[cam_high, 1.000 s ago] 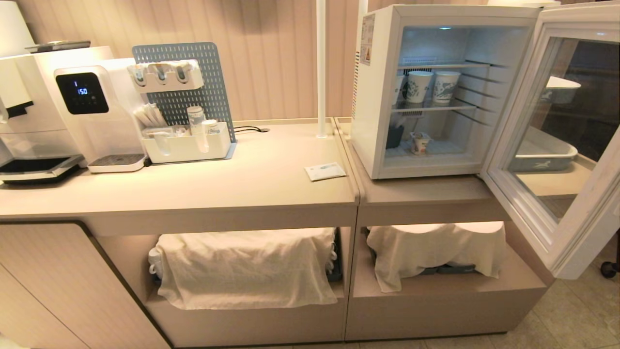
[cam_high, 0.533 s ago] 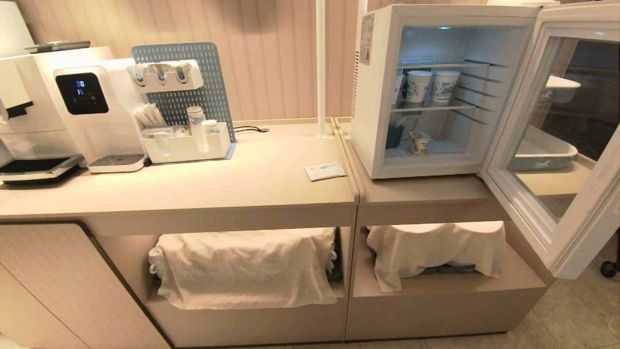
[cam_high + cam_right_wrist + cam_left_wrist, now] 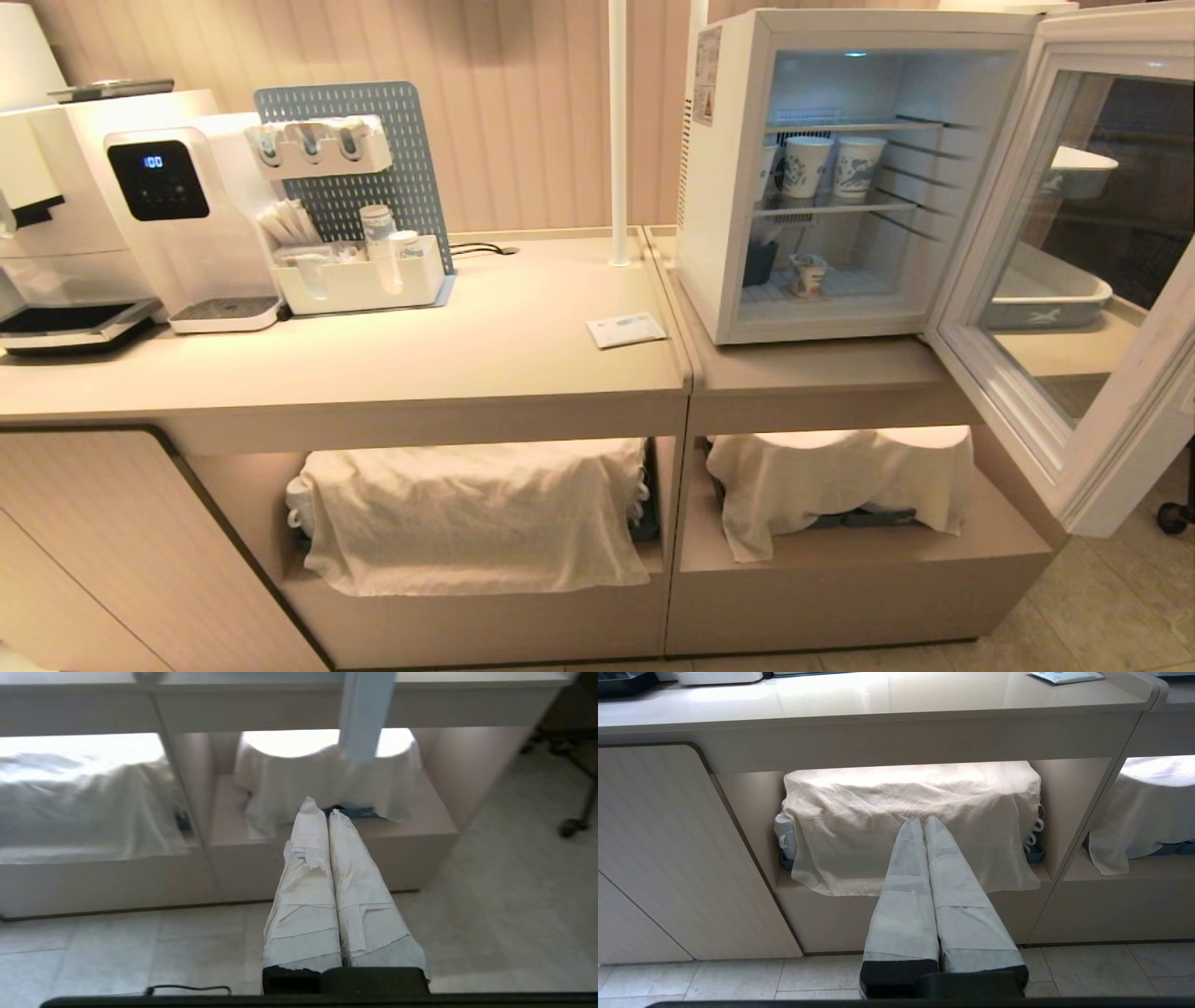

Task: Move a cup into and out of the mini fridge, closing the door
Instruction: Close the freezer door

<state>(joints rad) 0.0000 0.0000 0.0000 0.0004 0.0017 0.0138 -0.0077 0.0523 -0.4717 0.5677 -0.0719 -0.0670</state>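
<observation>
Cup [image 3: 808, 275] on bottom floor of mini fridge [image 3: 738, 187], door [image 3: 1074, 271] swung wide open. Left gripper [image 3: 923, 823] and right gripper [image 3: 318, 807] low before counter shelves, fingers pressed together, empty.

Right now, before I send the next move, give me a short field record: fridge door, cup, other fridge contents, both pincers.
door: open, swung out to the right side of the head view
mini fridge: on the right counter, interior lit
cup: on the fridge floor, below the lower wire shelf, upright
paper cups: on the lower wire shelf
packet: flat on the counter, left of the fridge
left pincer: shut, empty, low before the cloth-covered shelf
right pincer: shut, empty, before the right cloth-covered shelf
</observation>
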